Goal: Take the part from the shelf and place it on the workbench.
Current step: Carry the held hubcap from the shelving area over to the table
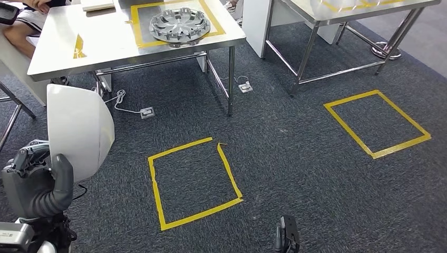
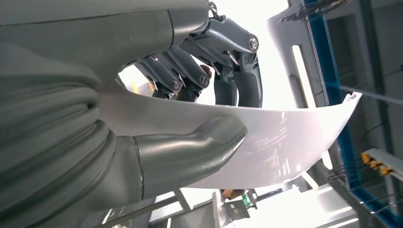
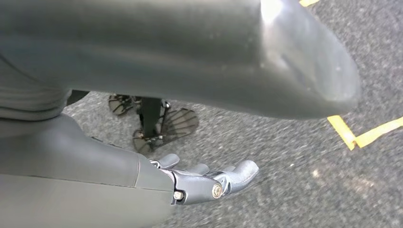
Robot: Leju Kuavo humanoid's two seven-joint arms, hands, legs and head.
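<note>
Down at the lower left of the head view, the left hand point(image 1: 45, 182) grips a white curved panel point(image 1: 79, 129), which stands upright above the hand. From the wrist, the thumb point(image 2: 190, 152) presses one face of the panel point(image 2: 285, 137) and the darker fingers point(image 2: 190, 78) curl over its edge on the other side. Ahead of this hand stands a steel bench point(image 1: 95, 45) with a silver wheel cover point(image 1: 179, 25) lying inside a yellow tape outline. A yellow tape square point(image 1: 192, 182) marks the carpet point(image 1: 295, 158) between the two hands. The right hand point(image 3: 209, 183) hangs over the carpet, fingers loosely spread and holding nothing.
</note>
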